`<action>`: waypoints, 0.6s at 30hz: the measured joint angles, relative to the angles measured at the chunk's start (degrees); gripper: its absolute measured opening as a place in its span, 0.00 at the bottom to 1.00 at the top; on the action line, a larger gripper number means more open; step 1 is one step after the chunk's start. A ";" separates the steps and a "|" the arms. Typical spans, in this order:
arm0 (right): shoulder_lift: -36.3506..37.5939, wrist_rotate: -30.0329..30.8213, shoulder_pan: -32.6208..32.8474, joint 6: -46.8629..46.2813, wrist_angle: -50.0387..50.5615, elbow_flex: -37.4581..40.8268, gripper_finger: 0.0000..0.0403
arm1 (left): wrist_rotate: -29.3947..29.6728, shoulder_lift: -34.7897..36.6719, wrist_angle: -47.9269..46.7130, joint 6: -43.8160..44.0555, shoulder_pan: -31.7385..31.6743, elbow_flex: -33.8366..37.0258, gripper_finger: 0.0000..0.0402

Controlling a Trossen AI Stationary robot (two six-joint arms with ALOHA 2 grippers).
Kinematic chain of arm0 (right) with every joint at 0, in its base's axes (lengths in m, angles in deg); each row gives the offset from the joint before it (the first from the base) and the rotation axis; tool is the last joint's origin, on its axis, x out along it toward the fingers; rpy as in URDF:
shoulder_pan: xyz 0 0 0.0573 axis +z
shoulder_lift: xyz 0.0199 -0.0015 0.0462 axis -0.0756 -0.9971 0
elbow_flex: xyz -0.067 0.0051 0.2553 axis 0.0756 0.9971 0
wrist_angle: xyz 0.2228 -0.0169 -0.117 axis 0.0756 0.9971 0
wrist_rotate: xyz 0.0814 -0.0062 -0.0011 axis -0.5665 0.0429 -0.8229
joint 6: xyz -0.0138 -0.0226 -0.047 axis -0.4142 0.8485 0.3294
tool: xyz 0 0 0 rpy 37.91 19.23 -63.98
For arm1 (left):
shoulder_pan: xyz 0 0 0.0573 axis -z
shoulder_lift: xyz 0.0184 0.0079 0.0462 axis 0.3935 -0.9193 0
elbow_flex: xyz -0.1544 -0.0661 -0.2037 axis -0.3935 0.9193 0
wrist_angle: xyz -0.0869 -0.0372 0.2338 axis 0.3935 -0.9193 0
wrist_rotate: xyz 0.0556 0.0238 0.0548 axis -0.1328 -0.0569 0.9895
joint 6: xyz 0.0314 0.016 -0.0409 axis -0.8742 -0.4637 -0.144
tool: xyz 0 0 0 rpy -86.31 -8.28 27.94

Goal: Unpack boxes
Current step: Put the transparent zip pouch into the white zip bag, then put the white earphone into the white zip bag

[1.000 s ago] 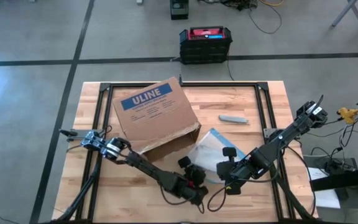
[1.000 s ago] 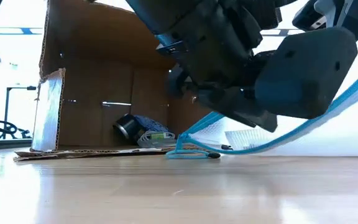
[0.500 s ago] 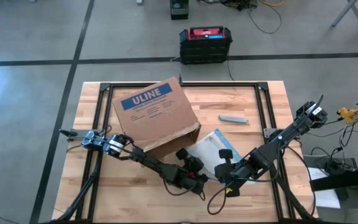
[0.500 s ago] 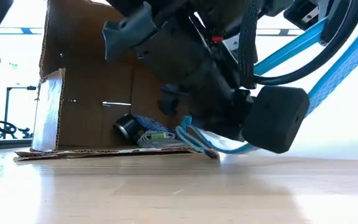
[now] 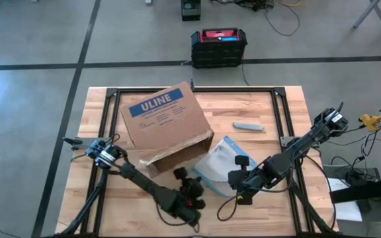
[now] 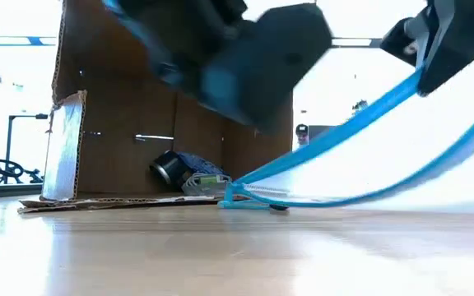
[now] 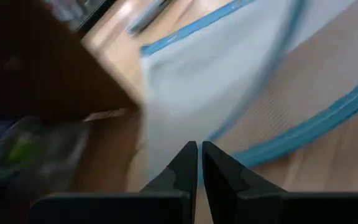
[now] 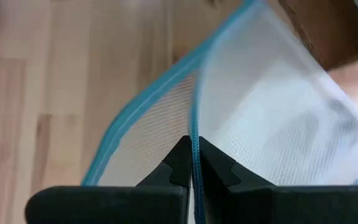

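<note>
So here's what we see from above: the brown ULINE cardboard box (image 5: 166, 123) sits on the back-left part of the wooden table (image 5: 270, 112), tipped on its side, with the open mouth facing the front edge. In the low view we look right into it, and a dark round item (image 6: 168, 167) plus some blue and green packaged stuff (image 6: 202, 177) lie on the box's floor.

The left gripper (image 5: 189, 198) hangs in front of the box's mouth, near it but not touching, closer to the table's front edge. In the left wrist view its fingers (image 7: 184, 163) are pressed almost together and we see nothing between them; the box's dark opening is off to one side, and the pouch edge runs just past the tips.

The right gripper (image 5: 238, 183) is to the right of the box, well clear of it. Its fingers (image 8: 181, 158) are pinched tight on the blue edge of the clear mesh zip pouch (image 5: 223, 164), which is lifted at that end, while its other end rests on the table just beside the box's front corner.

A small grey bar (image 5: 248, 126) lies on the table behind the pouch, and a black crate with a red top (image 5: 218, 46) sits on the floor beyond the table.
</note>
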 joint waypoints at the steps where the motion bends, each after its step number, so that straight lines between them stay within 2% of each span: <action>1: 0.00 1.21 -0.19 -2.22 0.47 0.56 0.00 | 0.62 0.18 -4.41 4.87 0.08 0.03 0.02; 5: 0.15 4.98 -0.37 -10.62 2.67 2.08 0.00 | 6.03 0.30 -16.78 26.85 -0.51 2.32 0.02; 9: 0.24 7.43 -0.19 -16.33 2.45 3.48 0.00 | 12.33 0.36 -14.93 39.81 -2.13 6.85 0.02; 15: 0.24 10.47 -0.23 -20.41 2.28 5.37 0.00 | 12.78 0.20 1.87 41.11 -7.17 15.09 0.02; 18: 0.24 10.42 -0.22 -20.53 1.99 5.47 0.00 | 10.61 0.19 5.60 41.79 -10.38 18.12 0.02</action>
